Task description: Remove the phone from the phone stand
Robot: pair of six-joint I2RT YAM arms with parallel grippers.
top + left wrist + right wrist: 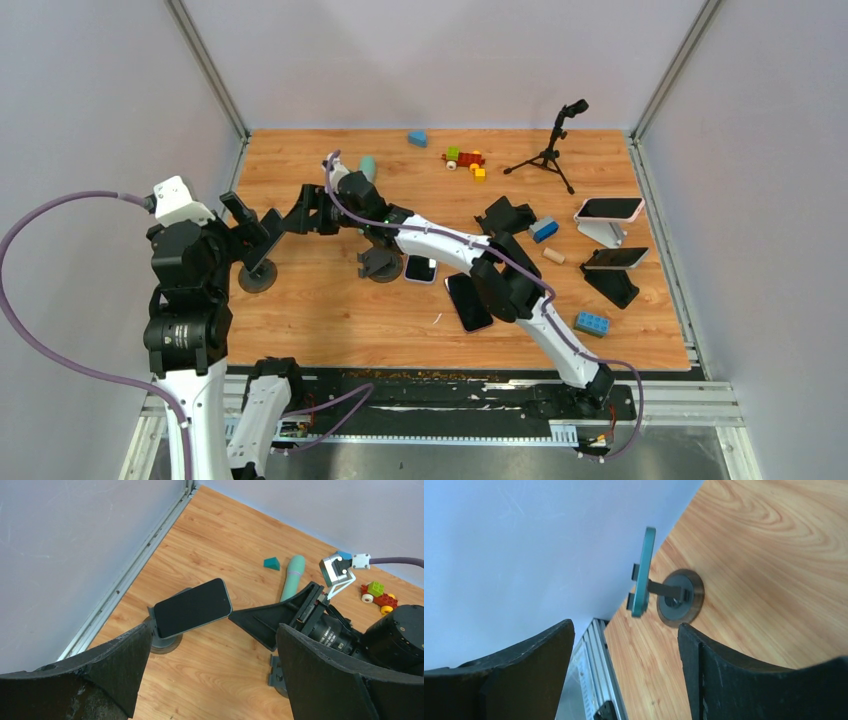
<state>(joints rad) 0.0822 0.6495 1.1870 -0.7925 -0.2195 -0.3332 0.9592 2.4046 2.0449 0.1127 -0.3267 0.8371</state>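
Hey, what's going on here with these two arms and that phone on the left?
The right gripper is stretched across the table toward a phone that rests tilted on a round-based stand near the left wall. Its fingers are open, with no grip on the phone. The left gripper hovers close by, fingers open and empty. The phone is not yet off its stand.
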